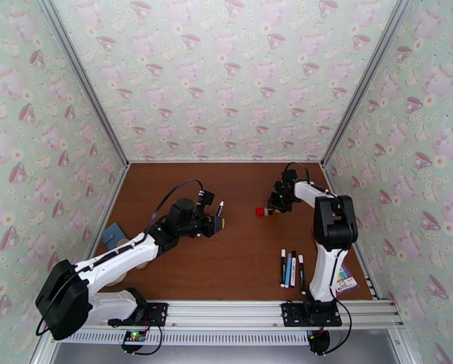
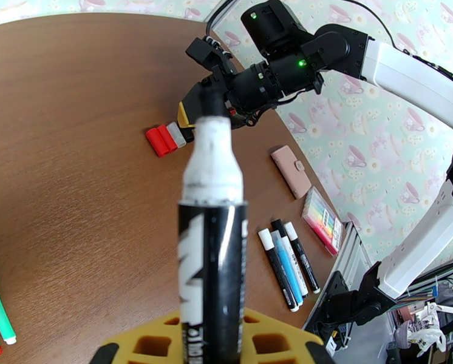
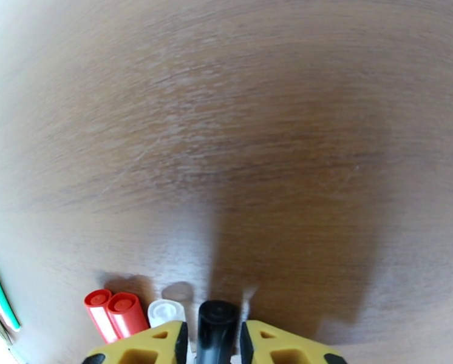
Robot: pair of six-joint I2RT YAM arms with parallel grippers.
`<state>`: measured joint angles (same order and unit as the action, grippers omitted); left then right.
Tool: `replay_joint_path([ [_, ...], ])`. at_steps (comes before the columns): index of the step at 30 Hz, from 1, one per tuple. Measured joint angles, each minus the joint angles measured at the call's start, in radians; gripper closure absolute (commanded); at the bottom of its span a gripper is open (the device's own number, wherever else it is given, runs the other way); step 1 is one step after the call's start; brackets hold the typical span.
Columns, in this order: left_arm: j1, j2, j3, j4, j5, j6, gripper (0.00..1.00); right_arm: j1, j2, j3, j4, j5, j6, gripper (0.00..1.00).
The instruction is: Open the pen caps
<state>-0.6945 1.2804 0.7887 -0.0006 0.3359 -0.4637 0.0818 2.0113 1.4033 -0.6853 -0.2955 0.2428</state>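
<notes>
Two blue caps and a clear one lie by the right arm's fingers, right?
No, the two caps are red, not blue. The right wrist view shows them beside the clear cap, by the right arm's fingers.

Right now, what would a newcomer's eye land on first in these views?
The uncapped black marker standing upright in the shut left gripper, dead centre of the left wrist view. Next, the black cap between the fingers of the right gripper, with two red caps and a whitish cap lying on the table beside it.
</notes>
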Motion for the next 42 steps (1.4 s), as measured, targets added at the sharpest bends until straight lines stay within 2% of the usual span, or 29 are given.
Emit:
replay_joint_path([
  [6, -0.018, 0.031, 0.001, -0.049, -0.051, 0.013, 0.93, 0.0, -0.143, -0.111, 0.084, 0.0, 0.05, 0.66],
  [17, -0.038, 0.081, 0.054, -0.135, -0.163, 0.018, 0.89, 0.022, -0.37, -0.315, 0.279, -0.082, 0.133, 0.51],
  [24, -0.05, 0.154, 0.101, -0.199, -0.259, 0.016, 0.89, 0.117, -0.54, -0.446, 0.381, -0.129, 0.178, 0.31],
  [29, -0.05, 0.222, 0.127, -0.236, -0.317, 0.0, 0.88, 0.225, -0.646, -0.549, 0.443, -0.127, 0.224, 0.03],
  [30, -0.05, 0.236, 0.134, -0.242, -0.328, -0.005, 0.88, 0.243, -0.661, -0.567, 0.455, -0.127, 0.229, 0.0],
  [35, -0.05, 0.299, 0.162, -0.27, -0.397, -0.029, 0.85, 0.32, -0.712, -0.658, 0.524, -0.129, 0.274, 0.0],
  [42, -0.05, 0.392, 0.233, -0.307, -0.484, -0.055, 0.82, 0.352, -0.751, -0.755, 0.612, -0.127, 0.342, 0.0],
])
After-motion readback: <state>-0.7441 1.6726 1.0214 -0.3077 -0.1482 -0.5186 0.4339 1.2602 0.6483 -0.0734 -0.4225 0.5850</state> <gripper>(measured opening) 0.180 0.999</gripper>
